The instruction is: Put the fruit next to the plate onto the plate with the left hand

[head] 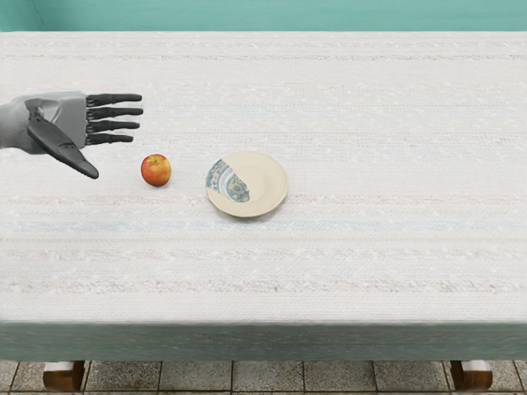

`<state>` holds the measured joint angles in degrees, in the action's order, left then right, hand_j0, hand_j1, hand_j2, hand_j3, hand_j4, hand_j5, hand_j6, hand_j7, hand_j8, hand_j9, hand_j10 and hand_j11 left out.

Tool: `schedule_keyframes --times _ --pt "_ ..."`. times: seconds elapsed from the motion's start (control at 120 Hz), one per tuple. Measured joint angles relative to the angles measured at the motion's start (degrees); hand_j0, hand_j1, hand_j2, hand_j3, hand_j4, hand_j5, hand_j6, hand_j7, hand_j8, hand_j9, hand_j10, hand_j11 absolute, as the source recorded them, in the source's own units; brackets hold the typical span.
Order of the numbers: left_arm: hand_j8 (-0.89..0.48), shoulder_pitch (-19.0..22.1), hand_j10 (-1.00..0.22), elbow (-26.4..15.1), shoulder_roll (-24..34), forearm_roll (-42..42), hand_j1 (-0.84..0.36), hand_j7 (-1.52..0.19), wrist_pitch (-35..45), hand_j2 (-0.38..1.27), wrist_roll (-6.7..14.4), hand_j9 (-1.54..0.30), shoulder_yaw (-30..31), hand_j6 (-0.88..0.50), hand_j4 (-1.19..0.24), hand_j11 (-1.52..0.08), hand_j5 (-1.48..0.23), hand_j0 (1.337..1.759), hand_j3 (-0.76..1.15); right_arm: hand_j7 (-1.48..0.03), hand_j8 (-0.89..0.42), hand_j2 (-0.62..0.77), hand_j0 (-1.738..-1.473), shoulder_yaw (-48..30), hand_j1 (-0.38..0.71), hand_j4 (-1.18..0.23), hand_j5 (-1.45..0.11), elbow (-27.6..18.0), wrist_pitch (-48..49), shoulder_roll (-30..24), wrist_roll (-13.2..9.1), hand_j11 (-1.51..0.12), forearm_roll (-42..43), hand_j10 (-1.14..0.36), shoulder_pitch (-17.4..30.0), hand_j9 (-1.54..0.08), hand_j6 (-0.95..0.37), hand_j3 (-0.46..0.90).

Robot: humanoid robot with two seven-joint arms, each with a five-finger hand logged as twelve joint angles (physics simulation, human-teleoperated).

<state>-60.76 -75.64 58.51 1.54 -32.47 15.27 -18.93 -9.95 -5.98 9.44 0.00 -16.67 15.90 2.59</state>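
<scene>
My left hand open above the surface, apple lying beside the plate.

The surface [370, 107] is wide and covered in a pale, faintly striped cloth, with a teal wall behind its far edge and tiled floor under its near edge; my left hand [76, 127] comes in from the left edge and hovers over it, the four fingers [115, 113] straight and spread toward the right, the thumb angled down toward the near side, holding nothing; the cream plate [276, 177], with a blue patterned patch on its left part, sits near the middle of the surface; the red-and-yellow apple [156, 170] rests on the cloth just left of the plate, apart from it, with only a strip of bare cloth between them, and sits to the right of my thumb tip, not touching it.
</scene>
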Motion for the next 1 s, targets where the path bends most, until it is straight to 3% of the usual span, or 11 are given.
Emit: schedule_keyframes --times 0.15,0.3,0.333,0.367,0.45,0.558,0.625,0.708,0.858,1.0 --pt "0.0 0.05 0.0 0.55 -0.06 -2.64 0.34 -0.01 0.85 0.0 0.45 -0.01 0.18 0.0 0.0 -0.01 -0.01 1.658 0.0 0.0 0.0 0.0 -1.658 -0.02 -0.35 0.0 0.0 0.04 -0.13 0.0 -0.03 0.0 0.0 0.0 -0.19 0.0 0.0 0.0" --pt "-0.01 -0.09 -0.01 1.1 -1.32 -12.55 0.34 -0.01 8.82 0.0 6.61 -0.01 1.56 -0.01 -0.01 -0.01 -0.01 1.658 0.0 0.0 0.0 0.0 -1.658 0.01 -0.35 0.0 0.0 0.08 -0.19 0.0 -0.03 0.0 0.01 0.0 0.36 0.0 0.0 0.0" --pt "-0.01 -2.87 -0.01 1.06 -0.7 -14.41 0.34 -0.01 12.46 0.0 6.93 -0.01 3.67 -0.01 -0.01 -0.01 -0.01 1.658 0.0 0.0 0.0 0.0 -1.658 0.01 -0.35 0.0 0.0 0.09 -0.2 0.0 -0.03 0.0 0.01 0.0 0.42 0.0 0.0 0.0" --pt "-0.01 -6.84 -0.01 0.98 -0.74 -15.59 0.34 -0.01 16.16 0.0 5.64 -0.01 7.4 -0.01 -0.01 -0.01 -0.01 1.658 0.0 0.0 0.0 0.0 -1.658 0.01 -0.35 0.0 0.0 0.09 -0.2 0.0 -0.03 0.0 0.01 0.0 0.45 0.0 0.0 0.0" --pt "0.0 -20.45 -0.01 -1.23 -7.12 -14.59 0.34 -0.01 30.32 0.0 -1.26 -0.01 24.42 0.0 0.0 -0.01 -0.01 1.658 0.0 0.0 0.0 0.0 -1.658 0.01 -0.35 0.0 0.0 0.09 -0.21 0.0 -0.03 0.0 0.01 0.0 0.5 0.0 0.0 0.0" --pt "-0.01 -22.61 -0.01 -3.32 -19.39 -9.7 0.34 -0.01 49.4 0.0 -5.77 -0.01 43.38 -0.01 -0.01 -0.01 -0.01 1.658 0.0 0.0 0.0 0.0 -1.658 0.02 -0.35 0.0 0.0 0.09 -0.22 0.0 -0.03 0.0 0.01 0.0 0.53 0.0 0.0 0.0" --pt "-0.01 -23.41 -0.01 -3.65 -21.69 -6.71 0.34 -0.01 57.95 0.0 -6.94 -0.01 49.96 -0.01 -0.01 -0.01 -0.01 1.658 0.0 0.0 0.0 0.0 -1.658 0.02 -0.35 0.0 0.0 0.09 -0.21 0.0 -0.03 0.0 0.01 0.0 0.53 0.0 0.0 0.0" --pt "-0.01 -23.34 -0.01 -1.76 -24.72 -4.8 0.34 -0.01 63.19 0.0 -7.61 -0.01 54.03 -0.01 -0.01 -0.01 -0.01 1.658 0.0 0.0 0.0 0.0 -1.658 0.01 -0.35 0.0 0.0 0.09 -0.22 0.0 -0.03 0.0 0.01 0.0 0.54 0.0 0.0 0.0" --pt "-0.01 -26.78 -0.01 0.63 -33.64 -3.71 0.34 -0.01 66.46 0.0 -8.03 -0.01 58.61 -0.01 -0.01 -0.01 -0.01 1.658 0.0 0.0 0.0 0.0 -1.658 0.02 -0.35 0.0 0.0 0.09 -0.21 0.0 -0.03 0.0 0.01 0.0 0.54 0.0 0.0 0.0" --pt "-0.02 -27.39 -0.02 1.5 -36.88 -3.57 0.32 -0.03 67.21 0.0 -8.33 -0.03 61.65 -0.02 -0.02 -0.03 -0.03 1.658 0.0 0.0 0.0 0.0 -1.658 0.01 -0.35 0.0 0.0 0.09 -0.22 0.0 -0.03 0.0 0.01 0.0 0.55 0.0 0.0 0.0"
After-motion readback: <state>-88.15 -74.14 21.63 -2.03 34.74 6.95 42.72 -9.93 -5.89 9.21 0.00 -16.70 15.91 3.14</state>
